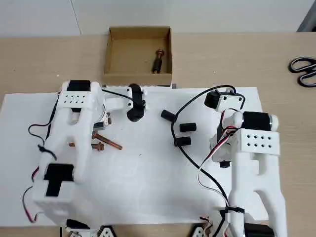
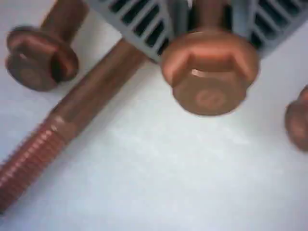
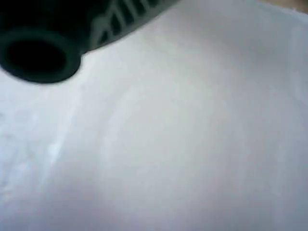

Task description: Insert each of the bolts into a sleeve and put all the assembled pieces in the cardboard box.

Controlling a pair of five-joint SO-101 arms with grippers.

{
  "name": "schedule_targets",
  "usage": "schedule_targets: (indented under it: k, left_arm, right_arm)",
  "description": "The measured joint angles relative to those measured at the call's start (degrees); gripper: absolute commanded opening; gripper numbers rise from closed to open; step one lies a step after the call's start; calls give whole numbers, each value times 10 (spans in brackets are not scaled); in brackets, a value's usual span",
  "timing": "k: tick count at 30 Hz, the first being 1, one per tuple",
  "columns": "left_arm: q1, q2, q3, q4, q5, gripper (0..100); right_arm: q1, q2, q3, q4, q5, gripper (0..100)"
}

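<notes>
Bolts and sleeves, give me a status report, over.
Left pincer shut on a bolt. Right pincer shut on a sleeve. One assembled piece in cardboard box. Three loose sleeves on the mat.

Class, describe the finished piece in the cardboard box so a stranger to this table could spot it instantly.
Find the cardboard box at the far edge of the white sheet. Near its right wall lies the assembled piece, a copper bolt head poking from a black sleeve. It alone sits in the box; the loose sleeves and bare bolts lie on the sheet.

Wooden table (image 1: 39, 64) (white mat (image 1: 148, 187) atop)
</notes>
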Motion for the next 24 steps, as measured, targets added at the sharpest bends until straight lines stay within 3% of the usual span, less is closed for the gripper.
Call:
schedule_targets:
  k: [10, 18, 24]
  left_arm:
    - [2, -154, 0, 50, 170, 6]
    - [28, -299, 0, 130, 474, 6]
    - [69, -413, 0, 164, 596, 6]
  right_arm:
    - [0, -56, -32, 42, 0, 4]
    - [-59, -185, -32, 48, -6, 4]
    - [-111, -258, -17, 50, -24, 4]
